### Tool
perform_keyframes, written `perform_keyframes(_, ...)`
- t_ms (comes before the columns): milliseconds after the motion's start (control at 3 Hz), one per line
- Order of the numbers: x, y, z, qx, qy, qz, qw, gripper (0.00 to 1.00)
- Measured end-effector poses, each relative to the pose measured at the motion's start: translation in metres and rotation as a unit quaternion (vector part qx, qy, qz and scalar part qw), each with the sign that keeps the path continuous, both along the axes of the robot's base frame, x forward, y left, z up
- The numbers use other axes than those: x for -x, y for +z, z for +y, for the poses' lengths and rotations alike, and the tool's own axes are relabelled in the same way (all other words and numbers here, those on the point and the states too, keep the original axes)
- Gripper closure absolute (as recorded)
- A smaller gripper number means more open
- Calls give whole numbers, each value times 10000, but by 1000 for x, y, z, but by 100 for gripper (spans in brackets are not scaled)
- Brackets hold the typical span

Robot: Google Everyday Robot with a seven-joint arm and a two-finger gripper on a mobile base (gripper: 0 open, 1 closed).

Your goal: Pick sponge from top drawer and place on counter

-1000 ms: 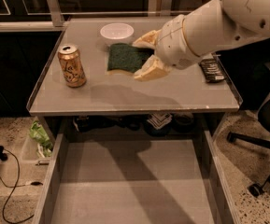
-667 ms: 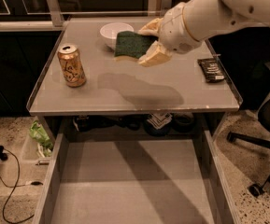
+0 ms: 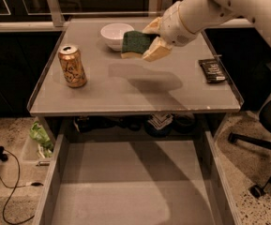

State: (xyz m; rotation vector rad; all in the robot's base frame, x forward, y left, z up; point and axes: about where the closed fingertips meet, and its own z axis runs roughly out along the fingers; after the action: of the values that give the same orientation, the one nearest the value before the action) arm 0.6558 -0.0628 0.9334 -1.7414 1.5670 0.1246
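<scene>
Sponge [image 3: 134,41] is airborne, clamped at its right end in your gripper [image 3: 150,41], long axis pointing left at the bowl [image 3: 111,32]; counter [image 3: 125,95] sits straight below, so you go down

Gripper [image 3: 148,44] is hanging above the counter [image 3: 139,95], rear centre, w/ the sponge [image 3: 134,42] sitting btwn its fingers, just right of the bowl [image 3: 113,33] at the back. Can [image 3: 72,66] is standing on the left side & packet [image 3: 212,70] is lying near the right edge, well apart. Top drawer [image 3: 130,182] is sticking out below & in front of the counter.
</scene>
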Motion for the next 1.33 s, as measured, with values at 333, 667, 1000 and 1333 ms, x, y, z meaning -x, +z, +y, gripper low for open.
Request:
perform_keyframes(333, -8, -30, -10, 100, -58, 341, 9994, 100)
perform_keyframes(667, -10, -57, -25, 157, -204, 653, 9975, 100)
perform_keyframes(1000, -12, -75, -33, 185, -279, 852, 9958, 100)
perform_keyframes(1333, -12, -75, -33, 186, -281, 859, 9957, 82)
